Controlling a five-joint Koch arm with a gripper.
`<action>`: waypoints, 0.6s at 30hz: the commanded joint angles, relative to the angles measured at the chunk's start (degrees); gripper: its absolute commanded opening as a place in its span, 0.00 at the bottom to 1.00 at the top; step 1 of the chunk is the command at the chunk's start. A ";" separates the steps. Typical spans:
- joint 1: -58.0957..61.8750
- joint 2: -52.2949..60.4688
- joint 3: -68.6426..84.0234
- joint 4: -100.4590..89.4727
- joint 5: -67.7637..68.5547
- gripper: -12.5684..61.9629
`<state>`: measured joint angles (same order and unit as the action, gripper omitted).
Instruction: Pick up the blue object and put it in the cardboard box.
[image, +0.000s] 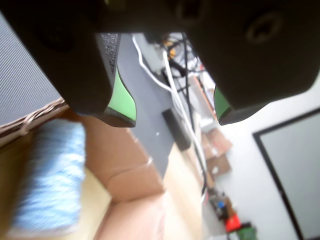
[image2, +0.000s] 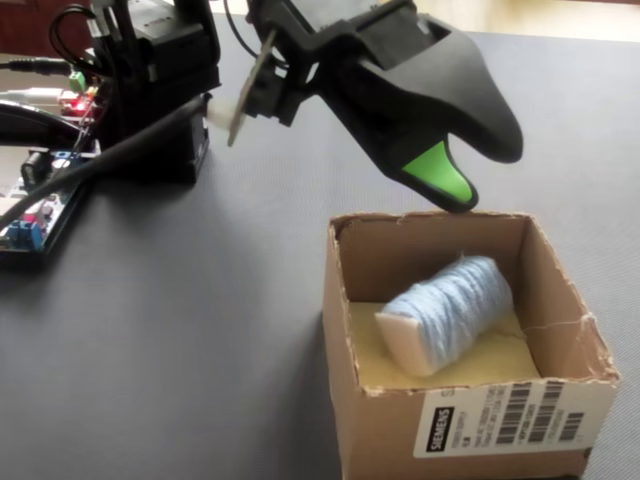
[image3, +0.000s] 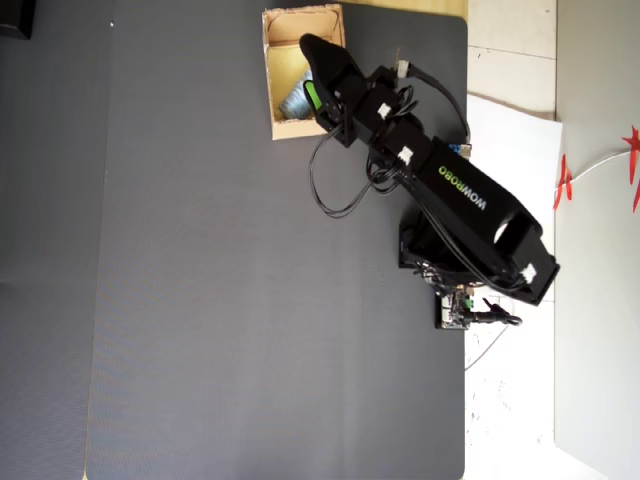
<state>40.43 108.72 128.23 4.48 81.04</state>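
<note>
Blue wad (image2: 446, 313) lies on the cardboard box (image2: 500, 425) floor; gripper (image: 175, 117) hangs above the rim, jaws apart, empty — task looks essentially done.

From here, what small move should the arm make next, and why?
Probably lift and pull back from the cardboard box. The blue wad already lies on the box floor, and the pincer hangs open and empty above the rim, touching nothing, so only retreat seems left.
</note>
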 joint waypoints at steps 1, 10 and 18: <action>-1.58 2.90 -5.45 -7.56 4.57 0.58; -13.36 9.76 1.67 -12.30 9.14 0.58; -19.51 14.68 10.90 -13.89 10.55 0.59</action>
<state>21.62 121.46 141.42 -3.25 89.38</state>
